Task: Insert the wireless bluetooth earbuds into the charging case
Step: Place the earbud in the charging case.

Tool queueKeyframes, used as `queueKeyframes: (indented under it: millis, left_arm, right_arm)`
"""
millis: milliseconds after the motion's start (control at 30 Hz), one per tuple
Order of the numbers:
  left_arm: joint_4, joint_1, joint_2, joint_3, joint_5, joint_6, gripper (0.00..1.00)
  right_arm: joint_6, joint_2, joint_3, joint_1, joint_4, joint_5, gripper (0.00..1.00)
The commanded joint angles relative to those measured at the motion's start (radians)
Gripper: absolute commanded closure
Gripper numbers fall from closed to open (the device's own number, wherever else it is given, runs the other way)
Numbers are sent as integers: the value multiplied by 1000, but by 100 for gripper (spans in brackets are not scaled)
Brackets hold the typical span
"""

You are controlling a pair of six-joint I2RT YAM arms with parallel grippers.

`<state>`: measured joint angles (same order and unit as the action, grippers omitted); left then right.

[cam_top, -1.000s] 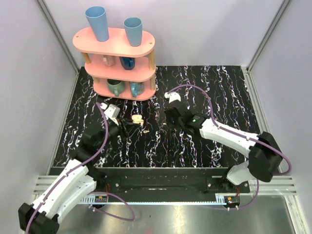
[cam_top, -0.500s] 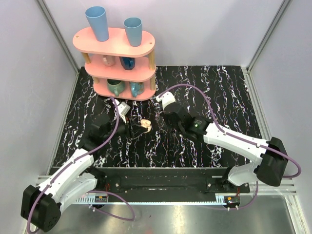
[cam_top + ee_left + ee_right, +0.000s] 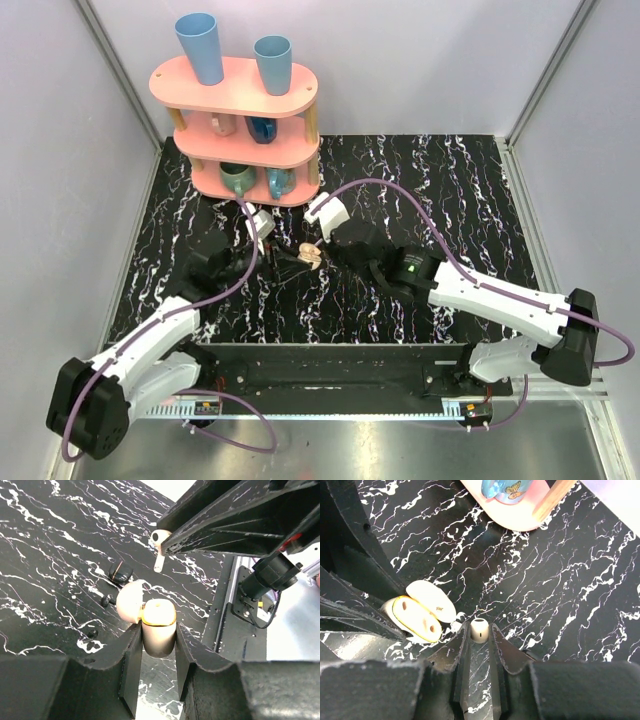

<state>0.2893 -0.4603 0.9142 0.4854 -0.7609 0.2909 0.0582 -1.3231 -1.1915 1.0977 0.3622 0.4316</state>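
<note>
presently: open charging case (image 3: 159,622) pinched by left gripper (image 3: 158,635), lower centre of left wrist view; earbud (image 3: 159,539) pinched by right gripper (image 3: 479,631), upper centre; risk: insertion missed through misalignment, earbud dropped.

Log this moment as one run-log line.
left gripper: grips charging case, lid open | right gripper: grips earbud | earbud not yet in case
</note>
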Motion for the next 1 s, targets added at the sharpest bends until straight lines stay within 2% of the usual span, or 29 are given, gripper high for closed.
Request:
queueKeyframes:
  millis: [0, 267, 467, 500, 700, 800, 967]
  left_arm:
    - [267, 3, 17, -51, -51, -76, 100]
    - [490, 2, 52, -169, 3, -118, 100]
    - [779, -1, 158, -228, -18, -108, 100]
    - [871, -1, 176, -241, -26, -102, 100]
    - [1135, -5, 304, -238, -87, -1, 100]
    - [1215, -5, 336, -240, -101, 37, 100]
    - [1225, -6, 348, -242, -130, 53, 100]
  right_arm:
    - [54, 39, -48, 17, 32, 61, 81]
    - [65, 47, -49, 21, 53, 81, 80]
    - [60, 36, -43, 22, 55, 53, 80]
    - [58, 33, -42, 21, 55, 49, 80]
    - [60, 16, -49, 25, 72, 6, 80]
    - [71, -13, -57, 25, 92, 7, 80]
    - [69, -34, -65, 28, 101, 3, 80]
